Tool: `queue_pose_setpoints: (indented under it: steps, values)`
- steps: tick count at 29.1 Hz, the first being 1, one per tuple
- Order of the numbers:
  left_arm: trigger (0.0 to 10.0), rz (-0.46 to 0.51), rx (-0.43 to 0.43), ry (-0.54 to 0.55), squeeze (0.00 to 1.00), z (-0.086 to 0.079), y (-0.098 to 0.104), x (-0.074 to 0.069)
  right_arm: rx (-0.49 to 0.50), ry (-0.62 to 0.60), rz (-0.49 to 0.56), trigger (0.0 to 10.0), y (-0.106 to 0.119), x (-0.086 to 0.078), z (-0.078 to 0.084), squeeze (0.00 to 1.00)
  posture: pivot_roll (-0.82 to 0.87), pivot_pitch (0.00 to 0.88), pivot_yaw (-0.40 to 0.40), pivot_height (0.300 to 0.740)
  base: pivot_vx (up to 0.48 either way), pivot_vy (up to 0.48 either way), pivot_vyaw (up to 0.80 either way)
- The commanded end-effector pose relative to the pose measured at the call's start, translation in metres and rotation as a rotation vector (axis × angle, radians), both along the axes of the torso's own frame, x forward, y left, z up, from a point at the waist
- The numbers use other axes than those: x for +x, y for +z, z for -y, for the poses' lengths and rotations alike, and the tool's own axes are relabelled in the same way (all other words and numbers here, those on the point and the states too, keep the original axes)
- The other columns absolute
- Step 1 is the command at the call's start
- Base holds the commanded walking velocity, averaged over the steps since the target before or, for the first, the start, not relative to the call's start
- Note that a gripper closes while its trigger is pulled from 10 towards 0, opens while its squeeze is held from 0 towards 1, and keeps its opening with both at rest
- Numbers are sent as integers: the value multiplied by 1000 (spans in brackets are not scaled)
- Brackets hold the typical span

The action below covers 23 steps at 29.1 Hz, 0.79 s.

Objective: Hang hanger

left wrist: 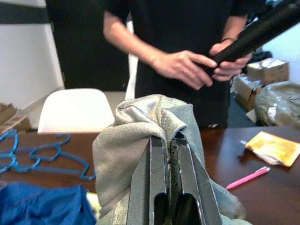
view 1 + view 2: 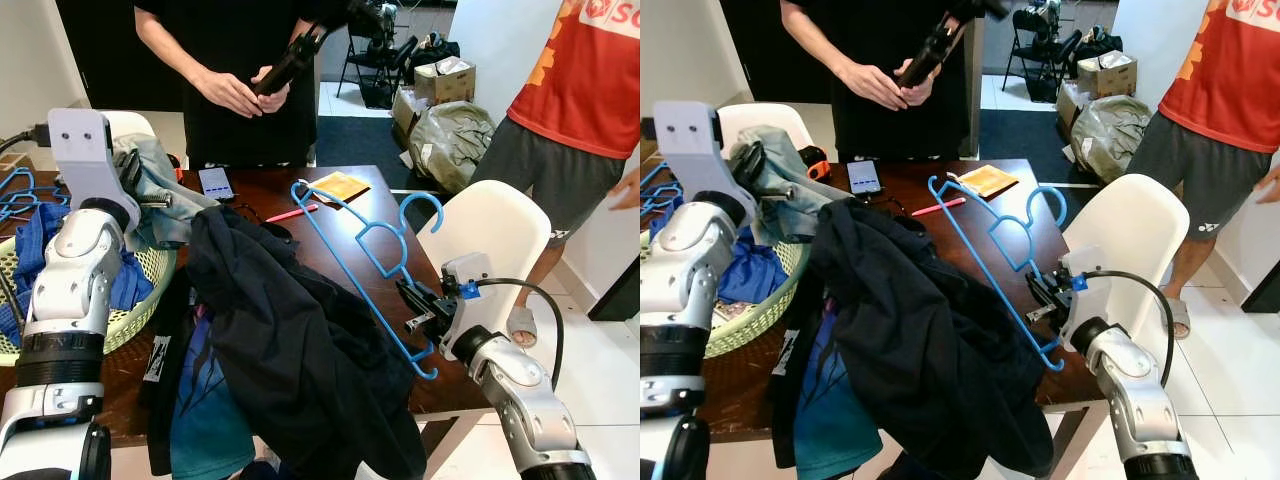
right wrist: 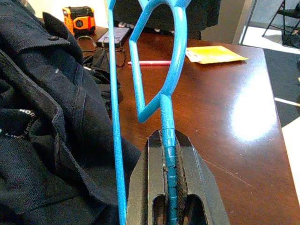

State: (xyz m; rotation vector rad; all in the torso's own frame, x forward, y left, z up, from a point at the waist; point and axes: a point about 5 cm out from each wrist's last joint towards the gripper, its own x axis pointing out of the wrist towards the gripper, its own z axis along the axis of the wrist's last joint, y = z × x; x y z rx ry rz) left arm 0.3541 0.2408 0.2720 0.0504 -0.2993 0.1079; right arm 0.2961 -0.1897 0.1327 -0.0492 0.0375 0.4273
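Observation:
A blue plastic hanger (image 2: 360, 255) stands tilted above the dark wooden table (image 2: 330, 235), its hook up near the white chair. My right gripper (image 2: 415, 305) is shut on the hanger's lower shoulder; the blue bar (image 3: 168, 140) runs between its fingers. A black shirt (image 2: 300, 340) lies heaped on the table beside the hanger, one end of the hanger reaching over it. My left gripper (image 1: 168, 150) is raised at the left, shut on a grey-green garment (image 1: 140, 140) that hangs from it over the basket.
A pale green laundry basket (image 2: 140, 300) with blue clothes sits at the left. Spare blue hangers (image 1: 42, 157) lie behind it. A phone (image 2: 215, 183), pink pen (image 2: 292, 213) and yellow packet (image 2: 340, 186) are on the table. Two people (image 2: 240, 70) stand close; a white chair (image 2: 490, 230) is at right.

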Motion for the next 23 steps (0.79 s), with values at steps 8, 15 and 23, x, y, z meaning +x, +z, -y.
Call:
queue_pose_setpoints:
  steps: [8,15,23]
  values:
    - [10000,55,76,-308,0,42,19,-9,42,-19,-5,10000,1,3,0,0,-41,19,-22,740,0,0,0]
    - [10000,-94,187,-460,0,85,-10,-21,122,-67,-18,10000,2,6,9,0,-40,25,-18,740,0,0,0]
    - [10000,-388,262,-663,0,128,-53,-50,144,-69,-29,10000,1,6,11,0,-42,21,-20,740,0,0,0]
